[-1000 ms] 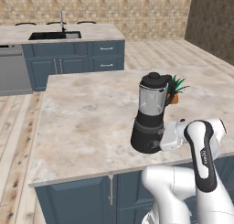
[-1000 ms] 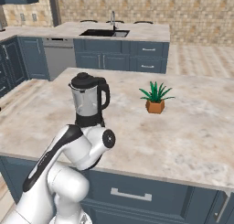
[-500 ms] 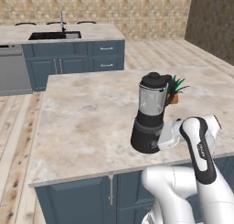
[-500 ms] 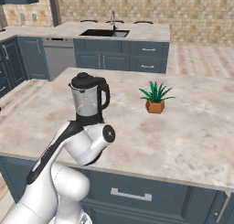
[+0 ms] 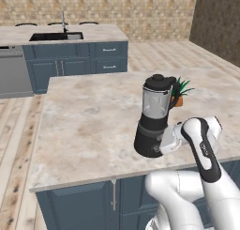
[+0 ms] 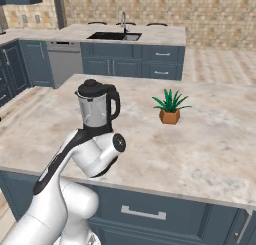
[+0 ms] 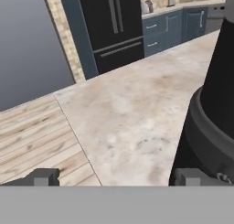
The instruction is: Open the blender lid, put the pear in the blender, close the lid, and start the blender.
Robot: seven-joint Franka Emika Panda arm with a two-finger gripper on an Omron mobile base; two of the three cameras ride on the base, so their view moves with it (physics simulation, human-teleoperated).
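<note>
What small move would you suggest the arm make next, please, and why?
Probably lift the hand toward the blender lid. The lid sits closed on the blender, while the gripper is open and low beside the black base, well below the jar mouth. It likely needs height before it can grasp the knob.

A beige marble-patterned island countertop (image 5: 84, 126) filled the middle of the left base view. A small green spiky plant in a terracotta pot (image 6: 170, 107) stood right of centre in the right base view. A dark sink with a metal faucet (image 6: 116, 35) sat near the top. A black double-door refrigerator (image 7: 114, 26) stood at the hand view's top.
</note>
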